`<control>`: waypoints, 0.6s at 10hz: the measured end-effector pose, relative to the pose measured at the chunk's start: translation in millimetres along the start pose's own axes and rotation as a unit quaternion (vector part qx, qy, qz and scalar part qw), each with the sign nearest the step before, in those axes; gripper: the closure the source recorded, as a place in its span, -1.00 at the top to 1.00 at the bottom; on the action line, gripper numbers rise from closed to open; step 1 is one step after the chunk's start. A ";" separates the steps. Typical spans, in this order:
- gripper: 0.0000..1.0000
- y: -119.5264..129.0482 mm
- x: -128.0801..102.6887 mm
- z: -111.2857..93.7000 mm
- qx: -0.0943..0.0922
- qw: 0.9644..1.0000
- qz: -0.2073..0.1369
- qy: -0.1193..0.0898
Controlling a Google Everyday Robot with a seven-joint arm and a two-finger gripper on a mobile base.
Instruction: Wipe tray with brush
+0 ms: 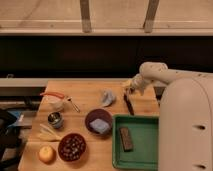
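Observation:
The green tray (146, 131) lies at the table's front right, with a short brown block (126, 138) inside it on the left. The slim black brush (129, 105) lies on the wooden table just beyond the tray's far left corner, pointing away from me. My gripper (131, 90) hangs at the end of the white arm (157, 73), right above the brush's far end. I cannot tell whether it touches the brush.
A crumpled grey cloth (106, 96) lies left of the brush. A purple bowl with a blue sponge (98, 122), a bowl of nuts (72, 146), an orange fruit (46, 153), a banana (47, 133), a metal cup (55, 120) and a white bowl (55, 102) fill the left. My white body (186, 127) blocks the right.

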 end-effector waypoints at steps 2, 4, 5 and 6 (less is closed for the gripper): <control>0.60 -4.5 0.0 3.4 0.015 1.000 -0.008 0.002; 0.60 -11.6 0.8 16.7 0.019 1.000 0.001 0.012; 0.60 -15.8 1.1 21.9 0.019 1.000 0.004 0.017; 0.60 -15.1 2.3 29.3 0.018 1.000 0.007 0.023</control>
